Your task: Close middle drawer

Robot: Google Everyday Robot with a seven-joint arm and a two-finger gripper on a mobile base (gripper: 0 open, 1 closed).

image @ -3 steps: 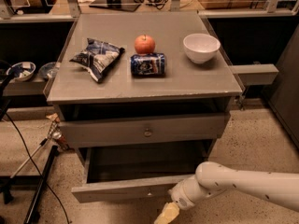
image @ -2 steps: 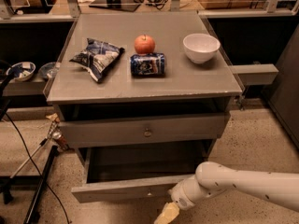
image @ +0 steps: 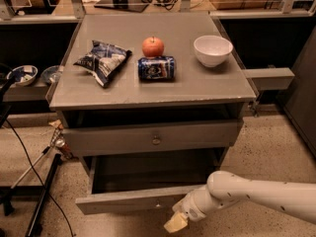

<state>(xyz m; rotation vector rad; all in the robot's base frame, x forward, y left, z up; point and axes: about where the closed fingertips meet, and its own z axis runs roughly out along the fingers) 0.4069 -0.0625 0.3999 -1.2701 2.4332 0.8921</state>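
Gripper sits at 6 o'clock in the frame, a shade to the right, at the end of the white arm that enters from 4 o'clock. Its pale yellowish tip hangs just below the lower edge of the middle drawer, beside the right part of the front. Cannot tell how wide the gripper stands, nor whether it touches the front; nothing is seen held in it. Middle drawer is pulled well out from the grey cabinet, toward 6 o'clock. Its low flat front is grey, and the deep box behind it is dark and open to view. Directly at 12 o'clock from it is the taller-fronted upper drawer with a round knob, standing slightly proud of the cabinet face. On the cabinet top lie a chip bag at 9 o'clock, a red apple with a can on its side just beside it at centre, and a white bowl at 3 o'clock.
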